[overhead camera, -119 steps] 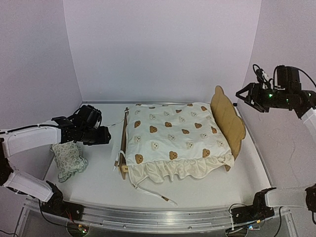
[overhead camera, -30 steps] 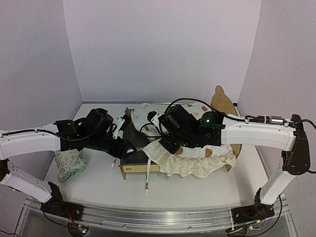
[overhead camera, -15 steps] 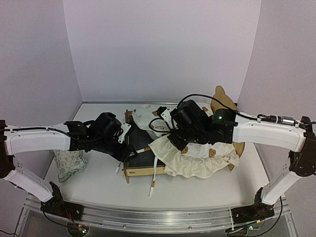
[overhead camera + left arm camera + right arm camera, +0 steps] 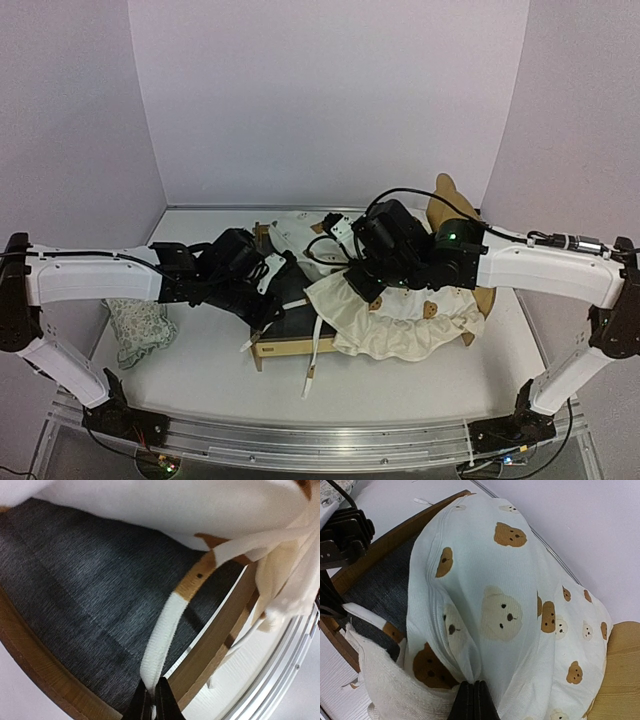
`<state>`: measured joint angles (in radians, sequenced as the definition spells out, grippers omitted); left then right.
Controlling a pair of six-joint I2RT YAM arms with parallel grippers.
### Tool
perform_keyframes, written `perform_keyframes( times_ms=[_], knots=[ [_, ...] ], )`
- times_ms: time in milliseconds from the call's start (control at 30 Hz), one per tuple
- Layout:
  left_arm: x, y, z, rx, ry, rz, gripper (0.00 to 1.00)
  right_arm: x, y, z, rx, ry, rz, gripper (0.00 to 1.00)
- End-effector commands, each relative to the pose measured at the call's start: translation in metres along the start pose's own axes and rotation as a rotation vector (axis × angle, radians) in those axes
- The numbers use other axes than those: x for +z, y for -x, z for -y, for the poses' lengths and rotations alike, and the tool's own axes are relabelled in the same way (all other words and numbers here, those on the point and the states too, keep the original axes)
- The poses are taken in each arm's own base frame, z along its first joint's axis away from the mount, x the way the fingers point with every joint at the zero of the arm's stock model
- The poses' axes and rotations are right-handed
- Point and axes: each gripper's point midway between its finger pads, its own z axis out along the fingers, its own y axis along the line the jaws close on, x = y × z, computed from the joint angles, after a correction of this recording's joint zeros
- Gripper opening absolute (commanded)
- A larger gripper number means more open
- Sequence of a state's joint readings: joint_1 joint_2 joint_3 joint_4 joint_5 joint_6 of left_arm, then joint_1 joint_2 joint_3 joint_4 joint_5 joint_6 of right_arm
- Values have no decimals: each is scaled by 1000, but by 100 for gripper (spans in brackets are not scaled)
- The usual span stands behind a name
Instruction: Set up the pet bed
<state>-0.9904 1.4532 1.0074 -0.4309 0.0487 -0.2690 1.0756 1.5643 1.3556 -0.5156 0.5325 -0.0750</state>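
The pet bed (image 4: 290,346), a light plywood frame with a dark grey fabric base (image 4: 75,580), stands mid-table with its eared headboard (image 4: 448,198) at the right. The cream bear-print cover (image 4: 405,325) is pulled back off the footboard end and bunched toward the headboard. My right gripper (image 4: 473,696) is shut on a fold of that cover (image 4: 490,580), holding it up over the base. My left gripper (image 4: 152,702) is shut on a white tie strap (image 4: 162,630) of the cover, which lies across the grey base next to the wooden side rail (image 4: 220,635).
A small floral ruffled pillow (image 4: 138,328) lies on the table at the left, under my left arm. Another white tie (image 4: 312,365) hangs over the bed's near rail onto the table. An aluminium rail (image 4: 330,440) runs along the front edge. Walls close in on three sides.
The left gripper has reached further right over the bed's base and closed on the tie strap. The right gripper has drawn the cover a little more toward the headboard.
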Motion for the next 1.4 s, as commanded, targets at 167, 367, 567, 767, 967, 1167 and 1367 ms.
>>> perform_keyframes(
  times_ms=[167, 367, 567, 767, 967, 1167, 1367],
  knots=[
    [-4, 52, 44, 5, -96, 110, 1, -18, 5, 18, 34, -30, 29, 0],
    [12, 58, 52, 20, -147, 164, 0, -20, 4, 20, 38, -36, 30, 0],
    [20, 66, 48, 71, -134, 267, 0, -19, 2, 19, 39, -34, 26, 0],
    [22, 78, 53, 67, -171, 356, 0, -17, 0, 18, 44, -32, 21, 0],
    [27, 72, 58, 50, -190, 394, 0, -15, -1, 16, 47, -28, 16, 0],
    [35, 60, 53, 45, -179, 428, 0, -13, -3, 13, 49, -21, 7, 0],
    [33, 76, 52, 42, -144, 508, 0, -10, -4, 10, 51, -13, 2, 0]
  ],
)
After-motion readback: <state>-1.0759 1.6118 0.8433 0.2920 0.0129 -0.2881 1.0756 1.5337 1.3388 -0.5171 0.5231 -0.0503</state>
